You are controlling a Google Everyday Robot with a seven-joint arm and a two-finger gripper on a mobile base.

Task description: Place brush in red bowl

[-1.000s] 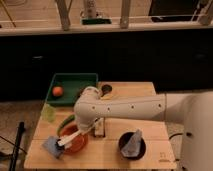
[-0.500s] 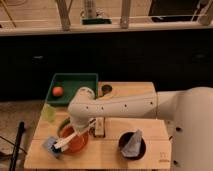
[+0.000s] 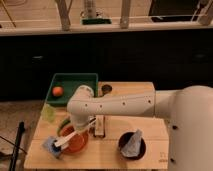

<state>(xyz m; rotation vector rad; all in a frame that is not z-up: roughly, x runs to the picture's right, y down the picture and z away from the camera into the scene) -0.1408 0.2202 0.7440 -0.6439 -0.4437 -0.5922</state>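
Since a second ago your arm has barely moved over the red bowl (image 3: pixel 75 142), and so has the brush (image 3: pixel 64 142), so the white handle still lies across the bowl's left rim with the far end reaching a blue thing (image 3: pixel 51 146) just left of the bowl. The gripper (image 3: pixel 79 131) hangs right above the bowl, under the elbow, and I honestly can't tell what it's doing with the handle.

What could bite you: the brush looks half in, half out. Left like that, it could tip over the bowl's left rim onto the blue thing, or drag the bowl.

Room-wise, the table (image 3: pixel 107 156) edge runs close on the bowl's left and front, so nothing spare there. To the bowl's right sits a long block tool (image 3: pixel 100 125), quite near. The dark bowl (image 3: pixel 132 145) is further right, the green tray (image 3: pixel 75 80) behind. Straight up is your free exit.
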